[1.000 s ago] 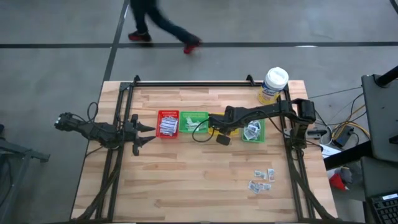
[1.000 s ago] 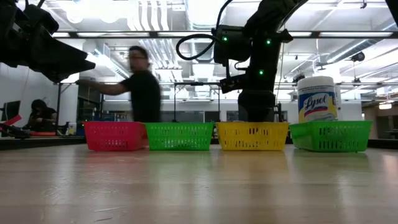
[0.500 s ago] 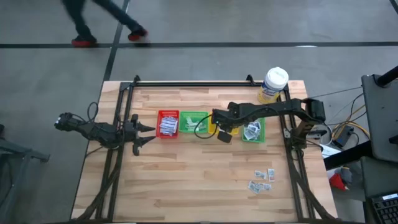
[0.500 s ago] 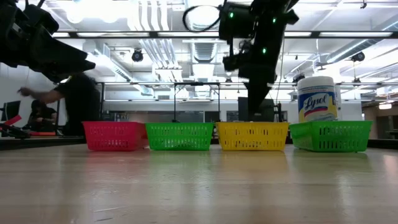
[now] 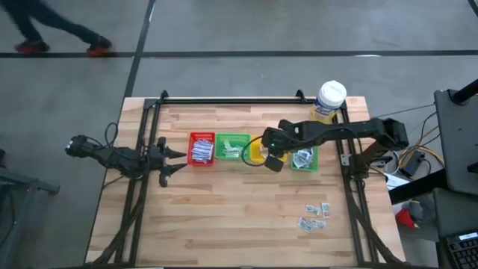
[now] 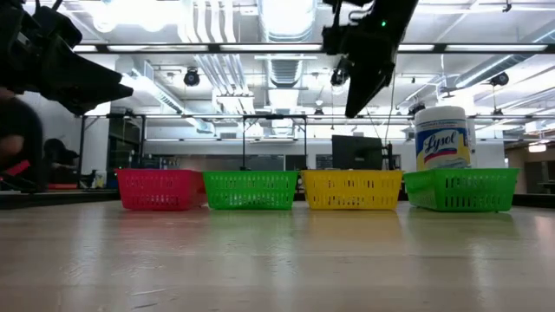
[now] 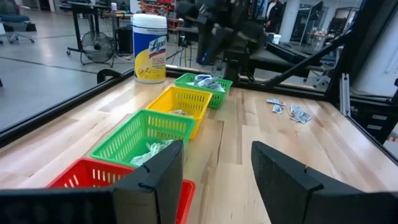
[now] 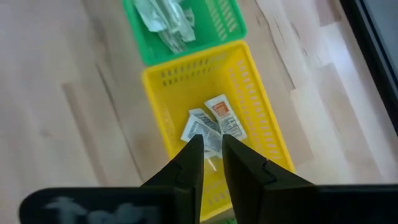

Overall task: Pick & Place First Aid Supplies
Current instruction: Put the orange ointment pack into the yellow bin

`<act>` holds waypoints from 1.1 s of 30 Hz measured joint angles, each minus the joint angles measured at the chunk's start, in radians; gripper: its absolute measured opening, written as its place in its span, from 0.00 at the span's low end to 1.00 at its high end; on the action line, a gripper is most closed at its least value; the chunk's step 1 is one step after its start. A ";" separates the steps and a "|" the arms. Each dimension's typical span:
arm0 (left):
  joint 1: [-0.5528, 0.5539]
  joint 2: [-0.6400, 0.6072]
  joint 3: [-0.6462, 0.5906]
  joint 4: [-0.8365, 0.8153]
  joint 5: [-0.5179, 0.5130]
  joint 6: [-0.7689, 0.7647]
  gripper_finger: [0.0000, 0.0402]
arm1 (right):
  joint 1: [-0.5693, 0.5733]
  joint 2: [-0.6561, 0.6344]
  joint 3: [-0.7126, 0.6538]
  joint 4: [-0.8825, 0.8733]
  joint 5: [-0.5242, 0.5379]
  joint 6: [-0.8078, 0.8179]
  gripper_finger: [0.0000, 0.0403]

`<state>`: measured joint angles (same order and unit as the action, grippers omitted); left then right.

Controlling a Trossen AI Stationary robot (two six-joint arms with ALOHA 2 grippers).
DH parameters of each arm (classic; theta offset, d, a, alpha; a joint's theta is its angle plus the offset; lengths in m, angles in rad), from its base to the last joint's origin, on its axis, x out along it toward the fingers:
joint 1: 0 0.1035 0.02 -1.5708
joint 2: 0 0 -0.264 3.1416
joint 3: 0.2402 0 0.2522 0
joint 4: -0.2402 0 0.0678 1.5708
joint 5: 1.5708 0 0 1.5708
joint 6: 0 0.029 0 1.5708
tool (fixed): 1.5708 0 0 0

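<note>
Loose first aid packets (image 5: 314, 215) are lying in a small scatter near the bench's (image 5: 224, 217) front right corner, well apart from the row of trays. More packets are already sitting in the yellow tray (image 8: 177, 90), the red tray (image 5: 202, 149), and both green trays (image 5: 233, 147).

Right gripper (image 8: 211, 152) is hovering above the yellow tray, fingers nearly together with only a thin gap between them, nothing showing in it. Judging this as the return leg after a drop.

Left gripper (image 7: 214, 168) is waiting beside the red tray, jaws about half open, empty.

For the next pick: widening the fingers fully before descending, singling out one packet at the scatter's edge, pinching across its short side so that neighbours are not dragging along.
</note>
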<state>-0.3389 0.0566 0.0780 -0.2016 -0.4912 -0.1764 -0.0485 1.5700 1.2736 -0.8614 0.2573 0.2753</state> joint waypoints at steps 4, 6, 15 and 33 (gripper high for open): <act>0.000 0.000 0.000 0.000 0.000 0.000 0.47 | 0.035 -0.038 -0.001 -0.003 0.000 0.007 0.13; 0.000 0.000 0.000 0.000 0.000 0.000 0.47 | 0.054 -0.056 -0.002 -0.001 0.000 0.014 0.13; 0.000 0.000 0.000 0.000 0.000 0.001 0.47 | 0.130 -0.114 -0.002 -0.003 -0.005 0.048 0.13; 0.000 0.000 0.000 0.000 0.000 0.001 0.47 | 0.266 -0.128 -0.004 -0.150 -0.046 0.128 0.13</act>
<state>-0.3388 0.0570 0.0780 -0.2016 -0.4915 -0.1753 0.2175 1.4422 1.2696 -1.0112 0.2111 0.4031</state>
